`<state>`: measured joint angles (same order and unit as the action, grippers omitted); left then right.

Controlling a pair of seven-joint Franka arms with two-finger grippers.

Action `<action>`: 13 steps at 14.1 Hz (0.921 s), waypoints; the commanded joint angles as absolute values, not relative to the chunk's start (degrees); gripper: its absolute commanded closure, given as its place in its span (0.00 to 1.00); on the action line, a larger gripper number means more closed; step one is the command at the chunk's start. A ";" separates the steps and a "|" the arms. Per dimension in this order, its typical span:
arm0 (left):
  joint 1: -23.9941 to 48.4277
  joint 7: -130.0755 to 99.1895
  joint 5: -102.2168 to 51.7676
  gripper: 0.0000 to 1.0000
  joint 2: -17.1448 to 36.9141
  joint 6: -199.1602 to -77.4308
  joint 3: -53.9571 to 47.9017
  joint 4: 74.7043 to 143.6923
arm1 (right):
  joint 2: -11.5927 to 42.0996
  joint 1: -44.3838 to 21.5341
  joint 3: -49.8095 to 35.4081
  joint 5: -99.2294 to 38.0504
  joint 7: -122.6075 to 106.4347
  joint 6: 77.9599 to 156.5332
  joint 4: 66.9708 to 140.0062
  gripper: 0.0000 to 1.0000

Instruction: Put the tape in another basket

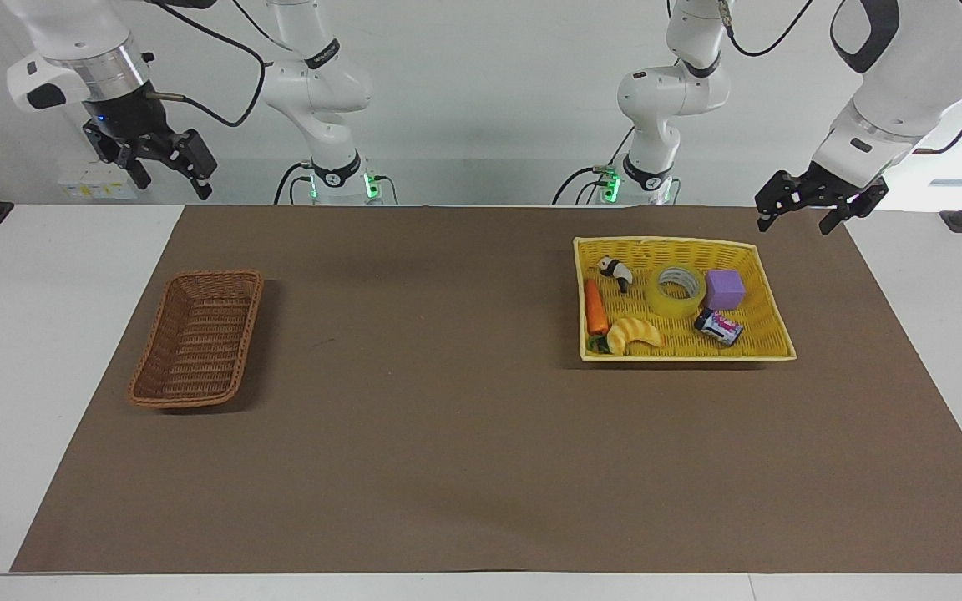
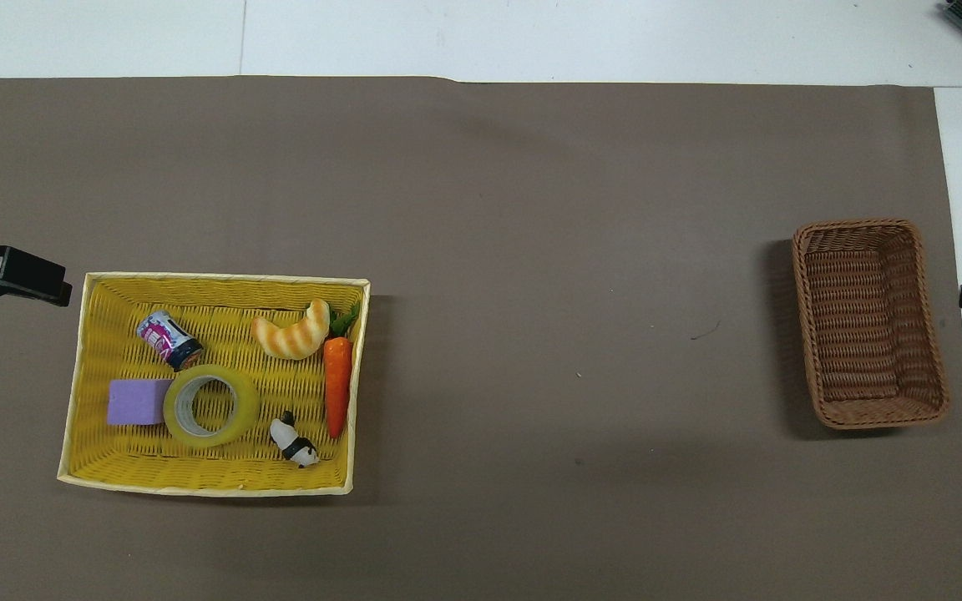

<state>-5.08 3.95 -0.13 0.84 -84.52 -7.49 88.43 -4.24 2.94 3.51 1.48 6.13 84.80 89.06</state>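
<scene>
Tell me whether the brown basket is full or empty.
Empty. Both views show only bare weave inside the brown basket. The tape lies flat in the yellow tray, beside the purple block.

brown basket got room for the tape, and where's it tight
The brown basket holds nothing, so its whole floor is free. The mat between it and the yellow tray is bare too. The tray is crowded: the tape touches the purple block, with the can and panda close by.
</scene>
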 commanded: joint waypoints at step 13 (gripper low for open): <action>-5.62 3.43 0.70 0.00 0.00 -83.49 -6.68 88.95 | -5.71 3.87 3.25 -0.09 4.83 84.38 90.62 0.00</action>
<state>-5.48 3.77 -0.13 0.76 -84.17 -6.78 88.54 -4.27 2.94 3.51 1.48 6.13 84.80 89.14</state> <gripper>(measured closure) 0.000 0.000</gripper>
